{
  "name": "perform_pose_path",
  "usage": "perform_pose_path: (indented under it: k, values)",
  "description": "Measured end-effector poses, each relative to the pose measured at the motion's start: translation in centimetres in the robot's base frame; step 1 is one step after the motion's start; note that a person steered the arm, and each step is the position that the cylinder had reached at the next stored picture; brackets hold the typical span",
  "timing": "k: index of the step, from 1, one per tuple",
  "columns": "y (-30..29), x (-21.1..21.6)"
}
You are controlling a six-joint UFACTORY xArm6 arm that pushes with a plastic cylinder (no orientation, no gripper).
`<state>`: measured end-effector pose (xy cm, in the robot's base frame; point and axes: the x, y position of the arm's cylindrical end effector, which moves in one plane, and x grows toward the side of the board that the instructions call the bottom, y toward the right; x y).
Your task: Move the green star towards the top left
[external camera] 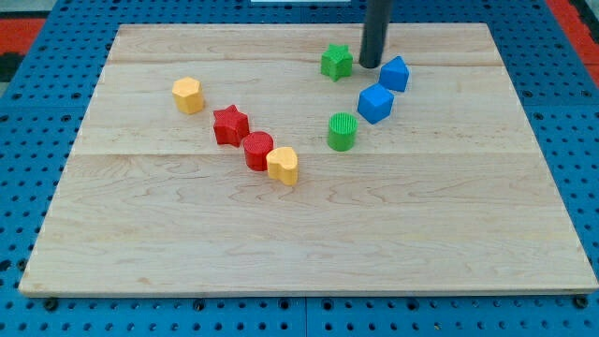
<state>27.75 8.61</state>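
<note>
camera view: my tip (371, 65) rests on the wooden board (299, 234) just right of the green star (336, 62), near the view's top, with a blue block (394, 73) on its other side. there are no fingers, only the bare rod.

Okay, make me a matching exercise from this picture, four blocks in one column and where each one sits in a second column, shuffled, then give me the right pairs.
Column one:
1. green star
2. green cylinder
3. red star
4. yellow block on its own

Column two:
A. farthest toward the view's left
B. just left of my tip
C. below the two blue blocks
D. heading a diagonal row with the red cylinder

Pairs: 1-B, 2-C, 3-D, 4-A
</note>
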Motion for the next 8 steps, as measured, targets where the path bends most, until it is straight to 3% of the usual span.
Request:
perform_pose_path:
  k: [1, 2, 4, 6, 7, 8]
  values:
    - [-0.2, 3.0]
    - [-0.2, 3.4]
    - [1.3, -0.2]
    - [-12.5, -1.4]
    - [-14.6, -2.1]
    - [-8.7, -1.4]
